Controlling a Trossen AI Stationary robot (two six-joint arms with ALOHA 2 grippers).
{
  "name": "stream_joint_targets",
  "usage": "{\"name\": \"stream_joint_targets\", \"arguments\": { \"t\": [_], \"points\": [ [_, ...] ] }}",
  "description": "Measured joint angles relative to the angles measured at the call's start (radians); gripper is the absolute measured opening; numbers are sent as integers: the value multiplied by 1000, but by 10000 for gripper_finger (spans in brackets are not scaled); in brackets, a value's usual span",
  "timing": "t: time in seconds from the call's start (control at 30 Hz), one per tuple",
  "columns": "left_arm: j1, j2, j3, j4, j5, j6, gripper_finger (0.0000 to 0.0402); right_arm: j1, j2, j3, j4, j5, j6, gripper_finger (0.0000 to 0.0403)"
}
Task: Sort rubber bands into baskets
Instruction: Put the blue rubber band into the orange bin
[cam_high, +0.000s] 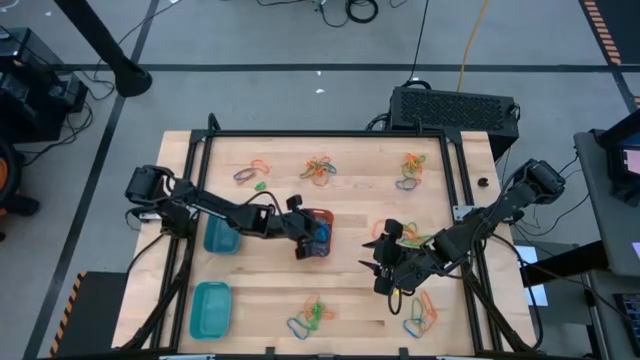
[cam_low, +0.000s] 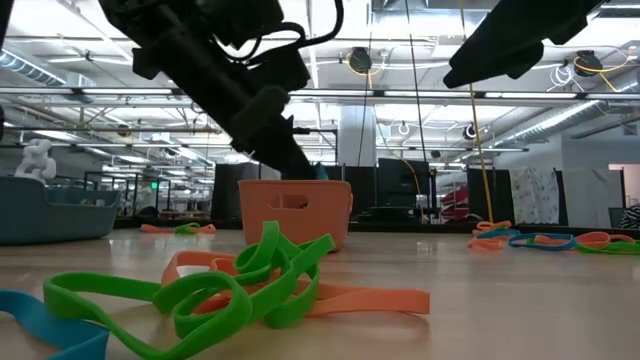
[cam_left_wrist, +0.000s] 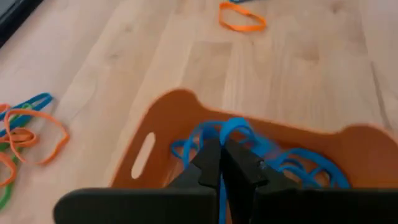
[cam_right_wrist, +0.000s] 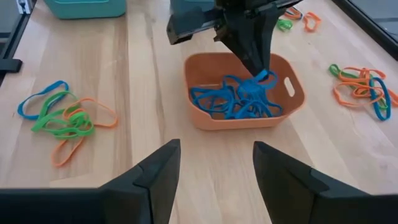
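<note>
The orange basket stands mid-table and holds several blue rubber bands. My left gripper reaches down into it, shut on a blue rubber band; it also shows in the right wrist view and the low view. My right gripper is open and empty to the right of the basket, in the high view too. Two teal baskets stand at the left. My left gripper pinches a loop of the blue band between its two fingertips. The fingers come from above, slanting down into the orange basket. The loop curls around the fingertips, just above the other blue bands in the basket.
Piles of mixed orange, green and blue bands lie about the table: far side, near side, and by my right arm. A black frame borders the table.
</note>
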Motion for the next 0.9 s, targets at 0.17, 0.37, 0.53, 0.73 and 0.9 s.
{"name": "stream_joint_targets", "arguments": {
  "t": [0.17,0.37,0.53,0.73,0.9],
  "points": [
    [-2,0,0,-11,1,16,39,0,0,0,1,-3,0,194],
    [-2,0,0,-11,-1,33,78,0,0,0,2,-3,0,194],
    [-2,0,0,-13,-7,34,110,0,0,0,2,-11,0,194],
    [-2,-7,8,-80,-10,27,131,0,0,0,3,-18,0,194],
    [-4,-25,63,-200,-11,26,132,0,0,1,2,-18,-1,194]
  ]
}}
